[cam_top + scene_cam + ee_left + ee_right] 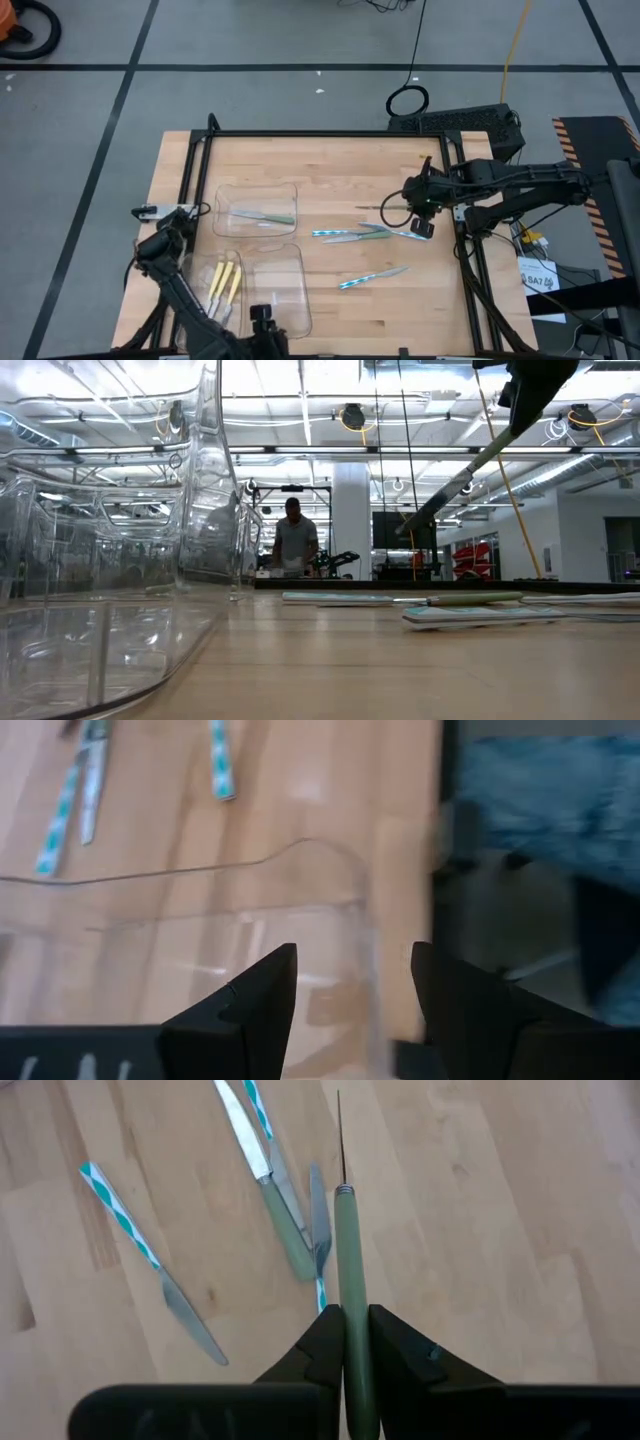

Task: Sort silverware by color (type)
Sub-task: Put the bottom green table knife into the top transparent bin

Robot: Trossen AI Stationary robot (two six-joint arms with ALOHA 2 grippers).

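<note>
My right gripper hangs over the table's right half, shut on a pale green-handled knife. Below it on the wood lie a green-handled knife and blue-striped utensils, with one more striped piece nearer the front. The far clear tray holds one green utensil. The near tray holds yellow-handled ones. My left gripper is open at the table's near edge, and a corner wall of the near tray shows between its fingers. My right gripper pinches the green handle of the knife between its two fingers, which lie along it. The thin blade points away from the wrist. The knife is lifted clear and slants down, blade end lowest.
A black frame runs along the table's far edge and down both sides. Bare wood lies between the trays and the loose utensils. Cables and a dark box sit beyond the far right corner. A person stands far back in the room.
</note>
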